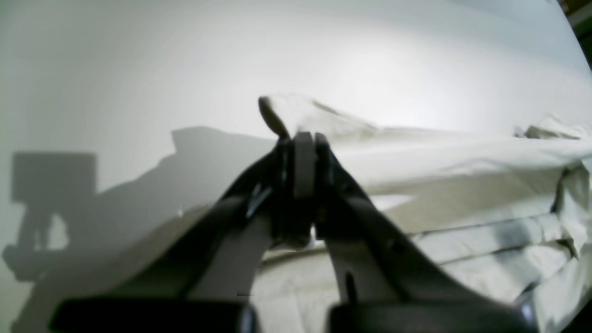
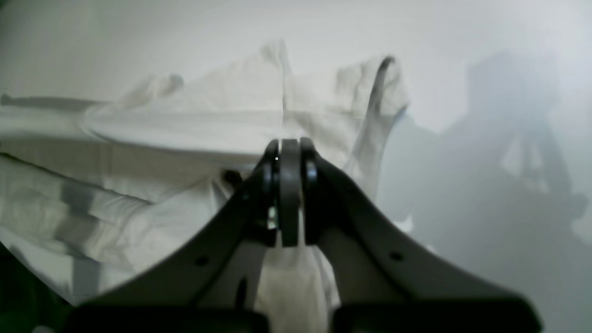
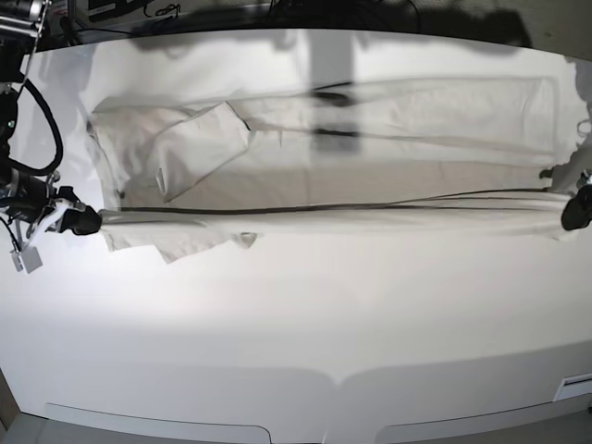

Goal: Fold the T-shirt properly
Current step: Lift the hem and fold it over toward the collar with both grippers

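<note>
The off-white T-shirt (image 3: 370, 139) lies stretched wide across the far half of the white table (image 3: 296, 324). Its near edge is pulled taut in a line between both grippers, and a sleeve (image 3: 199, 143) is folded over at the left. My right gripper (image 3: 92, 222) is shut on the shirt's left end; in the right wrist view the jaws (image 2: 289, 145) pinch the cloth (image 2: 208, 120). My left gripper (image 3: 569, 215) is shut on the right end; in the left wrist view the jaws (image 1: 303, 138) pinch a raised fold of the shirt (image 1: 439, 152).
Dark cables and equipment (image 3: 120, 9) run along the table's far edge. A black cable loop (image 3: 42, 120) and a small tag (image 3: 28, 259) hang on the arm at the left. A white label (image 3: 573, 384) sits at the front right.
</note>
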{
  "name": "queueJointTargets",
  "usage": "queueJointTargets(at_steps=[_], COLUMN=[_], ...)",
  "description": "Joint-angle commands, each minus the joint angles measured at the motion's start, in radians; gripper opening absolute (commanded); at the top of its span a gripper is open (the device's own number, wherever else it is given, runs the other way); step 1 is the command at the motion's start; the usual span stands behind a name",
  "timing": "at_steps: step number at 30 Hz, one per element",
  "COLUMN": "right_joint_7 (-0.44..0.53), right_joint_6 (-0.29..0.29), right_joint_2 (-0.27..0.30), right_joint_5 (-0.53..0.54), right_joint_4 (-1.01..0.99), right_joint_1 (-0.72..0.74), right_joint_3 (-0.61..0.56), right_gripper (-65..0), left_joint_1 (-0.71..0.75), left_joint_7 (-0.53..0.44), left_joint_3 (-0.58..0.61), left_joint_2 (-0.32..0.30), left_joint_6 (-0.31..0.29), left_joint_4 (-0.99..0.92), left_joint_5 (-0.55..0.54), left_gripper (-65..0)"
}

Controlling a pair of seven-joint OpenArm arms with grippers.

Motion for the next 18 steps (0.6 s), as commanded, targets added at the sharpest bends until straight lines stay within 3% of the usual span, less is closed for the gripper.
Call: queueJointTargets(at_steps=[1,10,18], right_joint_7=[0.013,0.031,0.063], right_joint_6=[0.004,0.004,0.004], right_joint_2=[0.026,0.026,0.026], right_joint_5=[0.023,0.026,0.026], right_joint_4=[0.027,0.067,0.067], right_joint_1=[0.005,-0.105,-0.109], right_joint_3=[0.016,0.042,0.042], right_gripper=[-65.0,-65.0,-65.0], left_joint_1=[0.003,0.105,0.11], left_joint_7=[-0.016,0.021,-0.015], left_joint_3=[-0.014,-0.014,-0.014], left_joint_2=[-0.028,-0.026,-0.007], left_joint_6=[0.001,0.001,0.001], left_joint_4=[0.023,0.041,0.041], left_joint_5=[-0.021,-0.021,0.02], left_gripper=[-65.0,-65.0,-65.0])
